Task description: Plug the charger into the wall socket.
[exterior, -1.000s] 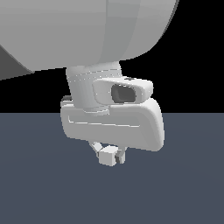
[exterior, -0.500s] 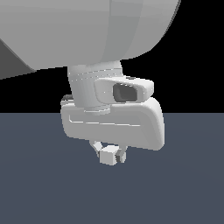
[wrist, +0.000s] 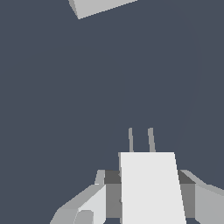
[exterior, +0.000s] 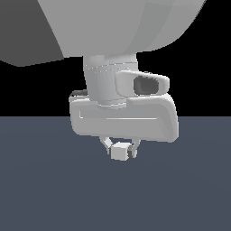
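Note:
The charger (exterior: 120, 151) is a small off-white cube held between my gripper's (exterior: 120, 151) fingers, just below the hand and above the dark floor. In the wrist view the charger (wrist: 151, 188) fills the space between the two fingers (wrist: 87, 203), and two thin grey prongs (wrist: 141, 140) stick out from its far end. A corner of the wall socket (wrist: 98, 6) shows as an off-white block at the far edge of the wrist view, well apart from the prongs. Its face and dots are hidden. The exterior view does not show the socket.
The arm's large pale body (exterior: 122, 27) fills the upper part of the exterior view. Dark grey floor (exterior: 45, 194) lies under the hand.
The hand and the held charger have moved up and to the right in the exterior view; the grip is unchanged.

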`<action>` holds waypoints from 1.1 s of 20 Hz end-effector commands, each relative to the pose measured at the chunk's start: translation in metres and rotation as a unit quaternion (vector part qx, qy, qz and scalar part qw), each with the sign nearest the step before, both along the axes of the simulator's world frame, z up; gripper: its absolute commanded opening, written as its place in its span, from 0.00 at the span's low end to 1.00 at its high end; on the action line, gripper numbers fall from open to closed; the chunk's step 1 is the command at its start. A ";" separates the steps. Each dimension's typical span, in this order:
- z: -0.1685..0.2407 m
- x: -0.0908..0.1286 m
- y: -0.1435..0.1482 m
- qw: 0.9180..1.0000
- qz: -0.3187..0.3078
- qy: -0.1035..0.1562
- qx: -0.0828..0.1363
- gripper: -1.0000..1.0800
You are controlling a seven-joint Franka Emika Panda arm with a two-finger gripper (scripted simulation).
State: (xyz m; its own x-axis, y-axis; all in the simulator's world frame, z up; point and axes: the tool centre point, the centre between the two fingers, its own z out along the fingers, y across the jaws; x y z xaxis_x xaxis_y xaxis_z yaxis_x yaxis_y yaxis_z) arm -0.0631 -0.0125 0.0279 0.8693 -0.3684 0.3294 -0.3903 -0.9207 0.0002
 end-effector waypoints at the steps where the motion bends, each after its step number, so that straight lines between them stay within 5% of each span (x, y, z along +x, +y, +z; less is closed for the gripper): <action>1: 0.006 0.003 -0.006 1.000 0.017 -0.001 -0.001 0.00; 22: 0.054 0.039 -0.046 0.986 0.167 -0.002 -0.002 0.00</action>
